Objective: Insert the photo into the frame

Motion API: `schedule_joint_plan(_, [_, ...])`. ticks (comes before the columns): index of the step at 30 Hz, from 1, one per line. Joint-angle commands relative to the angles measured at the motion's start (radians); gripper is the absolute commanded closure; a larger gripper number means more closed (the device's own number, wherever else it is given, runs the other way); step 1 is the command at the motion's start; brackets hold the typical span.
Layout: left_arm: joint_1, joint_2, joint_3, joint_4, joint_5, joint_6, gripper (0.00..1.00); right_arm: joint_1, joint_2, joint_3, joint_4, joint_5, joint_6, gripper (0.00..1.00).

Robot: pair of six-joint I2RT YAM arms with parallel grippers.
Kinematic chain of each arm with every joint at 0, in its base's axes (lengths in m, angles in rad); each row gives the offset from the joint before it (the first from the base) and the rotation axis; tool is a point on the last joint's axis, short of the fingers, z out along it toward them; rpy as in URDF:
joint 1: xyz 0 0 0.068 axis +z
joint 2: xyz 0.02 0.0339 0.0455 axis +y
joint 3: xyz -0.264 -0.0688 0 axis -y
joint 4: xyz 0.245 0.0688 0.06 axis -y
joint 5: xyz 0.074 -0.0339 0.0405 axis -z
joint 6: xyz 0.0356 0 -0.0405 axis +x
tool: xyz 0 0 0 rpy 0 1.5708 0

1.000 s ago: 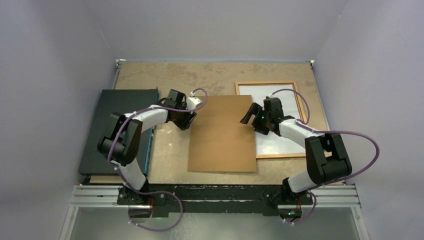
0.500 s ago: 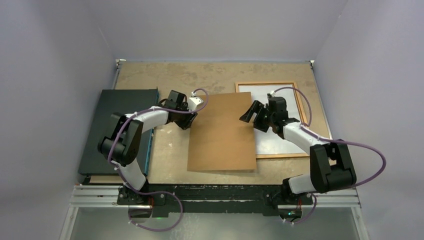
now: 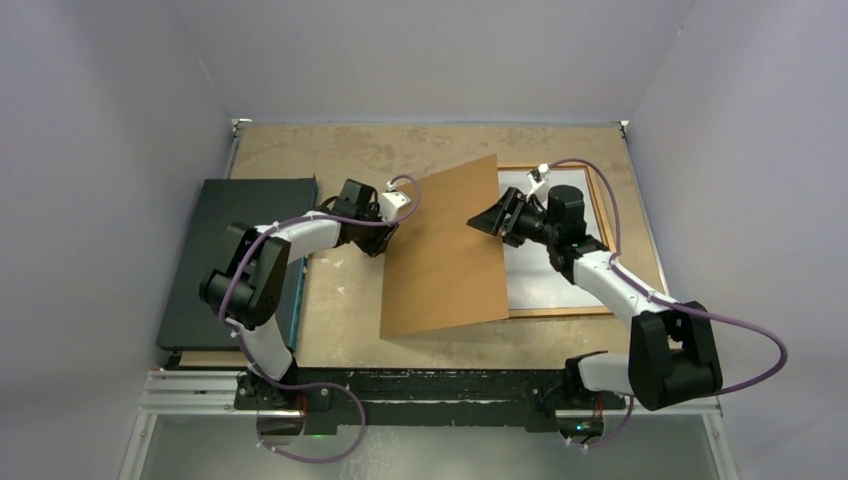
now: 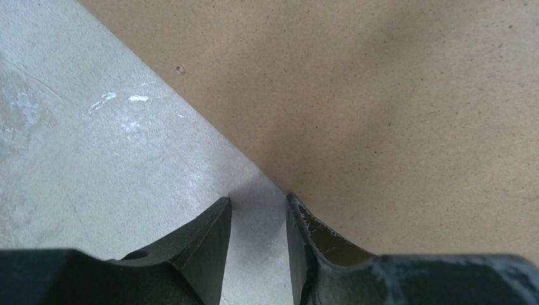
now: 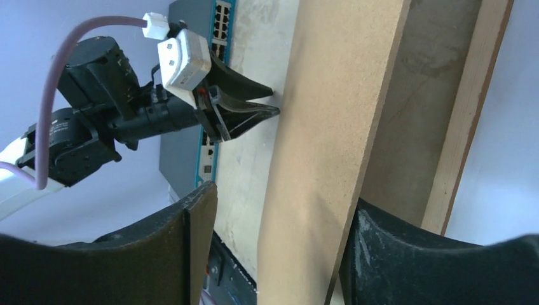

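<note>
Two end effectors meet at the brown board [image 3: 445, 250] in the middle of the top view. The right end effector [image 3: 485, 220] has its jaws spread across the board's right edge, one finger over and one under. Its wrist view shows a sliver of gap on one side, so it props rather than pinches. That edge stands raised off the desk [image 3: 340, 150] while the left edge rests down. The left end effector [image 4: 259, 206] sits low on the desk at that left edge, its fingers a narrow slot apart with nothing between them and one tip at the board's rim. I judge it serves as a stop, so the board hinges instead of sliding left. The frame [image 3: 560, 313] lies flat at centre right, its left part hidden behind the raised board, with a white sheet [image 3: 545, 285] inside it. The photo I cannot make out: no plant picture shows, and whether the white sheet is its back I cannot tell. A dark box [image 3: 235, 230] lies at the left, apart. The task looks mid-way; a firmer pinch seems needed before lifting higher, or the board may slip
</note>
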Motion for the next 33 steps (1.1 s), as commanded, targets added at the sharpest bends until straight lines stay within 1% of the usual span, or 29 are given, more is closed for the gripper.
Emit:
schedule_joint_plan(1, [-0.026,0.068,-0.036,-0.093,0.066,-0.034,0.65,0.008,-0.003,0.031,-0.027,-0.062,-0.034,0.37])
schedule_joint_plan(4, [-0.026,0.056,-0.034,-0.096,0.058,-0.029,0.65,0.008,-0.001,0.041,-0.055,-0.052,-0.053,0.45])
schedule_joint_plan(5, [-0.026,0.053,-0.033,-0.1,0.057,-0.027,0.65,0.008,-0.001,0.054,-0.072,-0.045,-0.062,0.51])
schedule_joint_plan(6, [-0.026,0.047,-0.026,-0.107,0.055,-0.026,0.65,0.008,0.001,0.065,-0.089,-0.039,-0.071,0.63])
schedule_joint_plan(8, [-0.023,0.032,-0.006,-0.125,0.054,-0.031,0.63,0.008,0.002,0.091,-0.111,-0.025,-0.082,0.92])
schedule_joint_plan(9, [-0.021,0.021,0.009,-0.136,0.055,-0.036,0.61,0.008,0.006,0.112,-0.121,-0.017,-0.084,1.0])
schedule_joint_plan(13, [-0.007,-0.029,0.096,-0.181,0.055,-0.072,0.54,0.005,0.007,0.207,-0.144,0.024,-0.079,1.0])
schedule_joint_plan(17, [0.043,-0.061,0.195,-0.219,0.088,-0.122,0.49,-0.021,-0.012,0.329,-0.168,0.112,-0.066,1.0])
schedule_joint_plan(19, [0.059,-0.062,0.243,-0.244,0.097,-0.141,0.4,-0.066,-0.016,0.391,-0.194,0.146,-0.048,1.0])
schedule_joint_plan(21, [0.06,-0.055,0.283,-0.265,0.116,-0.146,0.39,-0.122,-0.033,0.417,-0.211,0.169,-0.011,1.0])
schedule_joint_plan(23, [0.059,-0.048,0.297,-0.247,0.161,-0.166,0.38,-0.184,-0.066,0.418,-0.206,0.2,0.021,1.0])
schedule_joint_plan(26, [0.037,-0.02,0.295,-0.183,0.202,-0.221,0.37,-0.282,-0.122,0.424,-0.238,0.273,0.056,1.0])
schedule_joint_plan(29, [-0.01,0.046,0.33,-0.155,0.221,-0.261,0.35,-0.364,-0.172,0.441,-0.297,0.378,0.07,1.0])
schedule_joint_plan(33, [-0.084,0.144,0.389,-0.082,0.226,-0.348,0.35,-0.431,-0.236,0.462,-0.346,0.481,0.08,1.0])
